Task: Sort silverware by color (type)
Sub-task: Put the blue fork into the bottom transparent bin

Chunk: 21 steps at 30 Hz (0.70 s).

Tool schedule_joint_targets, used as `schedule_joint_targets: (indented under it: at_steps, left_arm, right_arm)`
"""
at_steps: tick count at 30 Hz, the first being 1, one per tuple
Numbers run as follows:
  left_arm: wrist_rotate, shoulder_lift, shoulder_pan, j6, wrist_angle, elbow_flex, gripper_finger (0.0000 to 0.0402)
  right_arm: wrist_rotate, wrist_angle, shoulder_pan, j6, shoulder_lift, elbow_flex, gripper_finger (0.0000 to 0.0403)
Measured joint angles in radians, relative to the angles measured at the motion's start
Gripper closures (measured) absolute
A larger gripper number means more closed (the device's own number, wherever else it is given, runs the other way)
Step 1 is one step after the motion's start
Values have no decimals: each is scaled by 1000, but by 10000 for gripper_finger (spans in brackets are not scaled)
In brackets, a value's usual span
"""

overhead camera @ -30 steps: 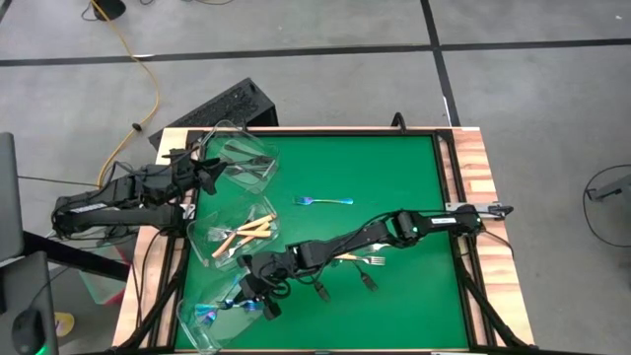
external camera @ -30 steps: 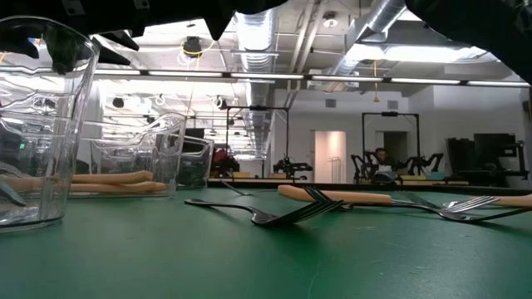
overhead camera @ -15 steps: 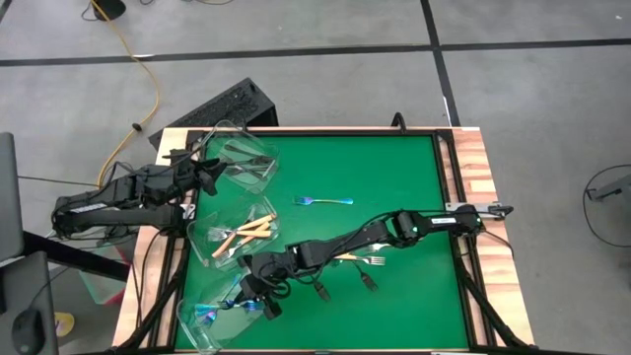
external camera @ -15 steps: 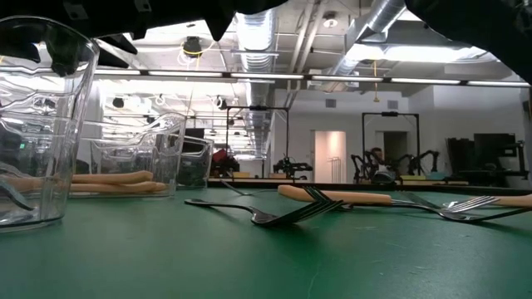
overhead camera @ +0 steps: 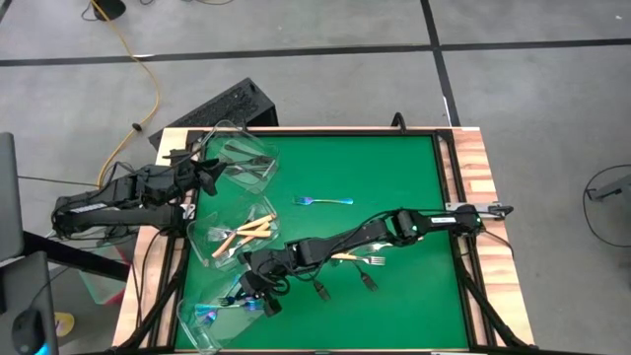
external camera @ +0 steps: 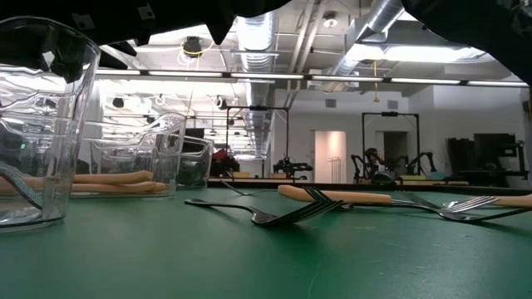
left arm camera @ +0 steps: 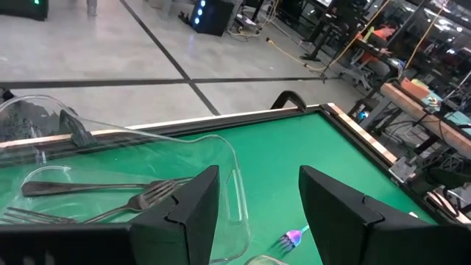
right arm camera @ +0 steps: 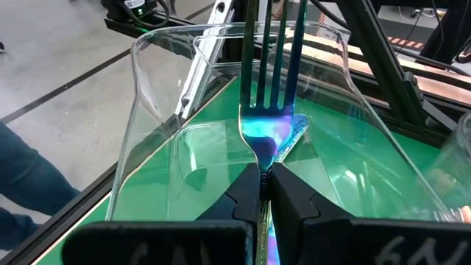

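My right gripper (overhead camera: 258,292) reaches across to the near-left clear tub (overhead camera: 209,318) and is shut on an iridescent blue-purple fork (right arm camera: 268,110); another blue fork (right arm camera: 296,138) lies inside that tub. My left gripper (left arm camera: 257,213) is open and hovers beside the far-left tub (overhead camera: 244,158), which holds dark silver forks (left arm camera: 110,193). The middle tub (overhead camera: 233,237) holds cream-tan-handled forks. A blue fork (overhead camera: 323,201), a tan-handled fork (overhead camera: 350,257) and dark silver forks (overhead camera: 367,280) lie flat on the green mat. My right gripper pinches the blue fork at its neck (right arm camera: 263,163), just behind the head, between the two fingers. The fork lies along the fingers, tines pointing straight ahead. It is lifted clear, with its head over the near tub's open mouth.
The three clear tubs stand in a row along the mat's left side. A raised black rim (overhead camera: 471,168) frames the green mat. Loose forks (external camera: 283,214) lie in the mat's near middle; the far and right parts of the mat (overhead camera: 394,168) are bare green.
My right gripper with the blue fork has stayed practically still over the near-left tub; the left arm has kept still.
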Motion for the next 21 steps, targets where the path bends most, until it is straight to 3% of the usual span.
schedule_joint_targets:
  at_steps: [14,21]
  left_arm:
    - [-2,0,0,0,0,0,230]
    - [-2,0,0,0,1,0,230]
  right_arm:
    - [1,0,0,-1,0,0,362]
    - [2,-1,0,-34,0,0,337]
